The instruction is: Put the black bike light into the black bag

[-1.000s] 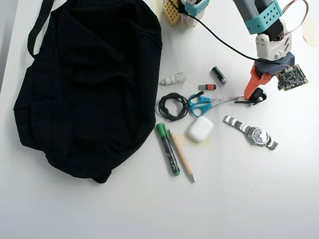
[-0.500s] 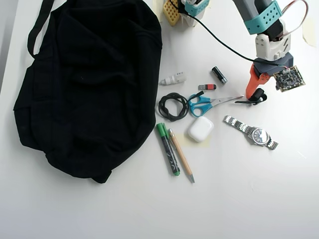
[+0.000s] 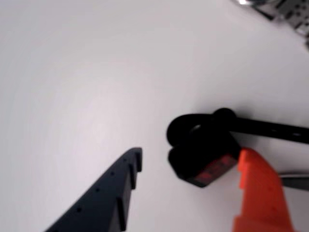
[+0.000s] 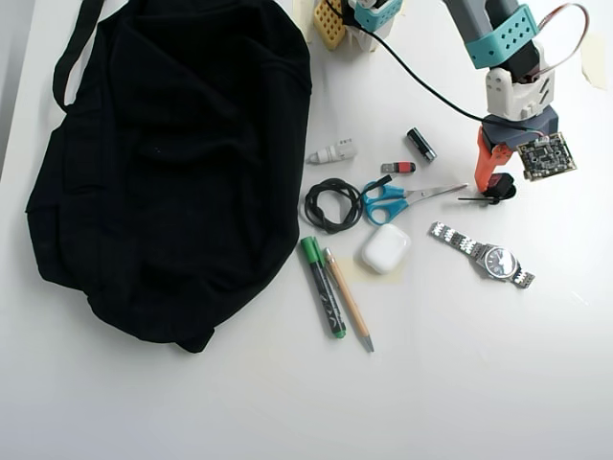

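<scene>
The black bike light (image 3: 203,157) is a tiny black block with a reddish lens, and its thin strap tail (image 3: 270,128) runs off to the right. It lies on the white table between my jaws. My gripper (image 3: 192,155) is open around it: the orange finger (image 3: 256,183) touches its right side and the dark finger (image 3: 120,188) stands apart on its left. In the overhead view the gripper (image 4: 499,178) is low over the light (image 4: 501,188), right of the scissors. The black bag (image 4: 172,163) lies wrinkled at the far left, its strap at the top left.
Between the light and the bag lie blue scissors (image 4: 388,201), a coiled black cable ring (image 4: 330,204), a white earbud case (image 4: 385,249), a green marker (image 4: 324,286), a pencil (image 4: 348,299), a black cylinder (image 4: 420,144) and a small red stick (image 4: 397,168). A metal watch (image 4: 484,255) lies just below the gripper.
</scene>
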